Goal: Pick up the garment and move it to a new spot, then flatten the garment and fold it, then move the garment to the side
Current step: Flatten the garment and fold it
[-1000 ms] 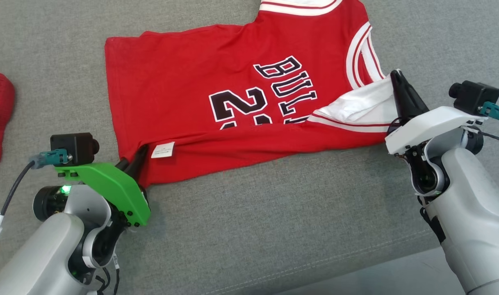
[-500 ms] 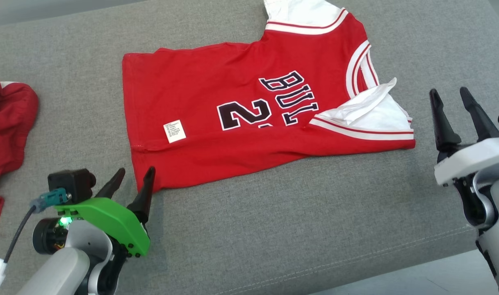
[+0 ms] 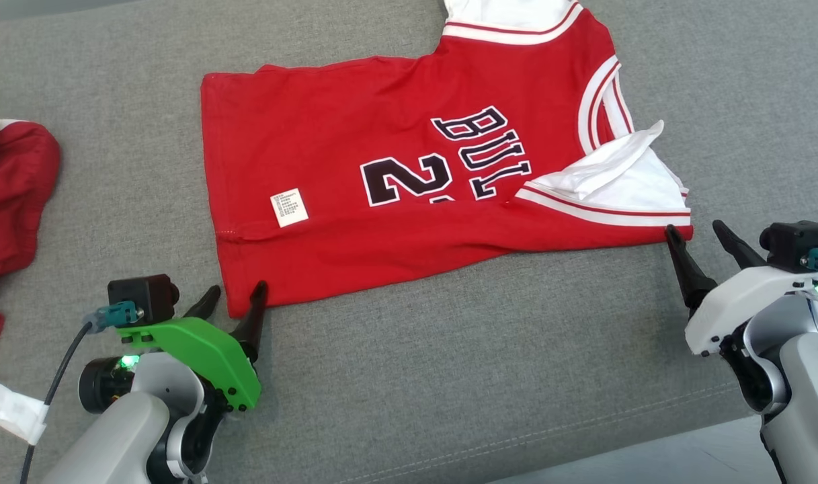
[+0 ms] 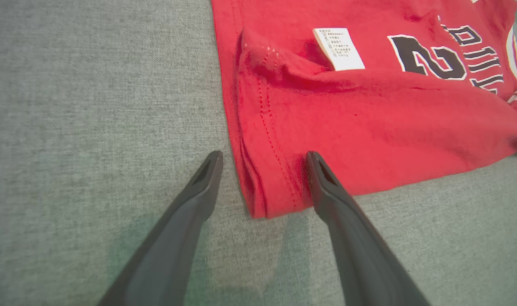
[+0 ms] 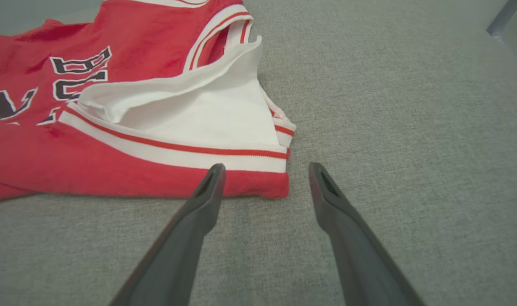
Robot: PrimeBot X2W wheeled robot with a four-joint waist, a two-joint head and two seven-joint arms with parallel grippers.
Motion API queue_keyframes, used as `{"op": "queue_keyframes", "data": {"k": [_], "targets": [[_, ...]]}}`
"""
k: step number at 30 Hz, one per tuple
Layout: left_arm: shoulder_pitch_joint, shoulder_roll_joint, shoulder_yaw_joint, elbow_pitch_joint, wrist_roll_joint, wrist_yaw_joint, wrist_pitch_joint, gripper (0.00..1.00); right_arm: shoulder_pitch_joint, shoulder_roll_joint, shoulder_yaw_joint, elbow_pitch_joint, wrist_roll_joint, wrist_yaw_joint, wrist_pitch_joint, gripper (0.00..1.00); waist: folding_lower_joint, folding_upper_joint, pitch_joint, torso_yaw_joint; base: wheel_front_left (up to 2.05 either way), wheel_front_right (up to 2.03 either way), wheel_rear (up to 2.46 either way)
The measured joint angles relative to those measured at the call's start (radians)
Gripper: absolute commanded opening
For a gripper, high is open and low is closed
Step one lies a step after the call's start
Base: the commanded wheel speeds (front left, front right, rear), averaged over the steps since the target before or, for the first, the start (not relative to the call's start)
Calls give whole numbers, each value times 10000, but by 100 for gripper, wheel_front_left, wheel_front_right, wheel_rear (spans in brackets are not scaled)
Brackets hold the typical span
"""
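Garment (image 3: 382, 202) lies on cushion (image 3: 449, 376), bare room at 6 o'clock; left gripper (image 3: 237, 289) and right gripper (image 3: 694, 227), jaws released, straddle its near corners. Head view: red cloth (image 3: 12, 181) at 9 o'clock.

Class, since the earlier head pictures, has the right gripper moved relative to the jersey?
Yes. The right gripper was shut on the jersey at its white sleeve; now it stands open, nearer the robot, at the jersey's right corner.

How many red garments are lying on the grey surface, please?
2: the red jersey spread at the centre, and a crumpled red garment at the left edge, partly cut off.
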Motion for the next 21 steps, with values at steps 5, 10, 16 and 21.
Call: {"op": "queue_keyframes", "data": {"k": [5, 10, 16, 21], "targets": [[-428, -176, -173, 685, -79, -387, 284, 100, -481, 196, -184, 662, -167, 2, 523, 100, 0, 0, 91, 104, 0, 0, 0], [-704, -328, -268, 1141, -174, -780, 458, 49, -916, 307, -123, 1279, -109, 2, 855, 87, 0, 0, 165, 190, 0, 0, 0], [-761, -418, -433, 1315, -385, -1325, 669, 0, -1244, 217, 205, 1559, 744, 4, 1145, 0, 0, 0, 75, 279, 0, 0, 0], [-220, -77, -217, 731, -911, -1501, 825, 0, -1193, -439, 263, 1020, 1540, 6, 1592, 0, 0, 0, -190, 296, 0, 0, 0]]}}
